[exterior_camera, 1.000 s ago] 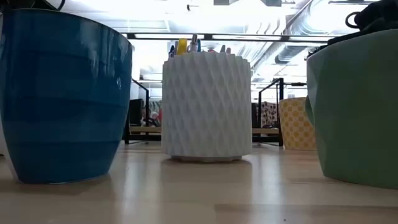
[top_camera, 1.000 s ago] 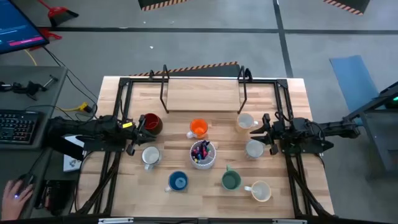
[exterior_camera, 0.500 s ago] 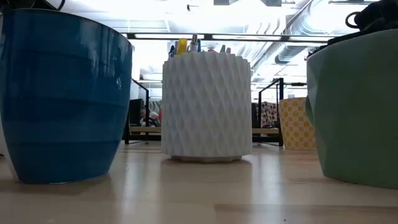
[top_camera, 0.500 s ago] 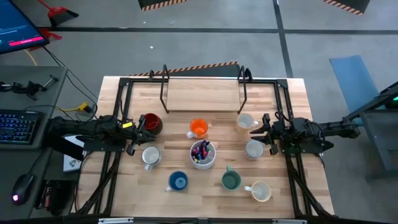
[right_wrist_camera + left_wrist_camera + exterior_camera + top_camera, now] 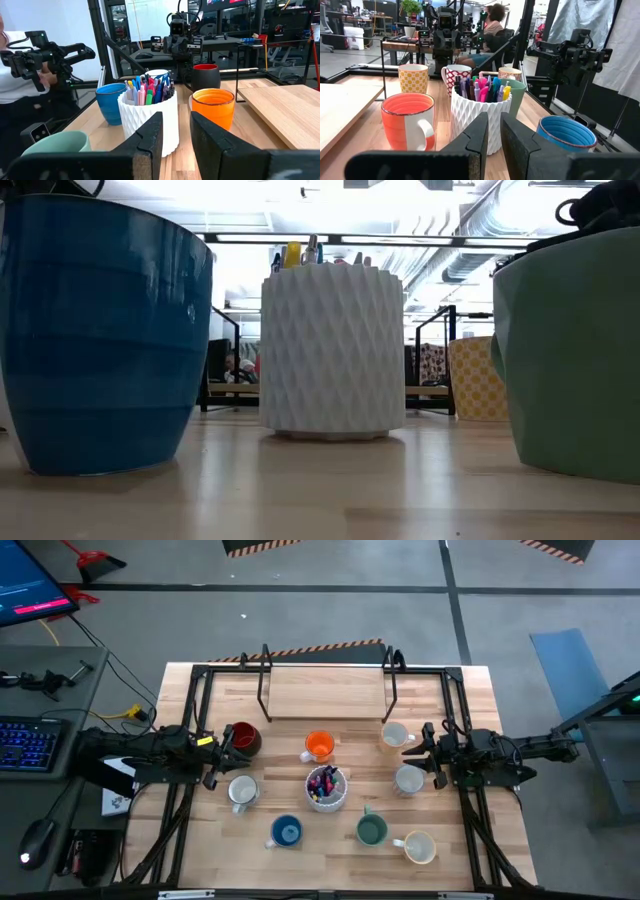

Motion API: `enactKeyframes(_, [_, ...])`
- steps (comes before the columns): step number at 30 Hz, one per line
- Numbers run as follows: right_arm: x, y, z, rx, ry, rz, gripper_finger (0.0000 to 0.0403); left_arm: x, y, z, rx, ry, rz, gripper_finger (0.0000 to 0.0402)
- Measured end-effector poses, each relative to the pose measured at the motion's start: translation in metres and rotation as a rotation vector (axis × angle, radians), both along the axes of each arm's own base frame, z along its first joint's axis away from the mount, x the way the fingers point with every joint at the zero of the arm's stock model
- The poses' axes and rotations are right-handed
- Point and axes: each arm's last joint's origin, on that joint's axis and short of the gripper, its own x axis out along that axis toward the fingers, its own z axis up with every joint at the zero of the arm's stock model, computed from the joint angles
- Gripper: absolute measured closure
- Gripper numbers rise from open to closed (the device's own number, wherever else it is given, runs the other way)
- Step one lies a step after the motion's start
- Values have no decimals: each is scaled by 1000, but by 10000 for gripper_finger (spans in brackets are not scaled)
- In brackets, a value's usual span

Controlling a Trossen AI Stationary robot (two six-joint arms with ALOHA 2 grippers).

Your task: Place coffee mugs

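- The left pincer [image 5: 228, 752] hovers at the left side of the tabletop [image 5: 330, 695], between the dark red mug [image 5: 242, 738] and a white mug [image 5: 241, 791]; its fingers [image 5: 472, 145] stand only a narrow gap apart and hold nothing.
- The right pincer [image 5: 420, 753] hangs at the right side, between two white mugs, one farther back [image 5: 395, 735] and one nearer [image 5: 409, 779]; its fingers [image 5: 150, 137] are likewise slightly apart and empty.
- In the middle stands a white ribbed cup [image 5: 326, 787] full of coloured pens.
- The orange mug [image 5: 319, 747] sits just behind that cup.
- The blue mug [image 5: 286, 831] sits near the front, left of centre; the green mug [image 5: 371, 829] sits near the front, right of centre.
- A cream mug [image 5: 417, 846] stands at the near right, just beside the green one.
- From the left wrist, the far right mugs seem patterned, one yellow [image 5: 413, 78] and one red-and-white [image 5: 456, 76], though they read as plain white from above.
- A raised wooden shelf [image 5: 326, 693] on a dark frame spans the far side of the tabletop.
- A seated person [image 5: 490, 30] shows in the room beyond.
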Motion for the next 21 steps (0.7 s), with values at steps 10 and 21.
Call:
enactKeyframes(10, [0, 0, 0, 0, 0, 0, 323, 0, 1, 3, -8, -26, 40, 362])
enactKeyframes(21, [0, 0, 0, 0, 0, 0, 323, 0, 1, 5, -85, -37, 46, 362])
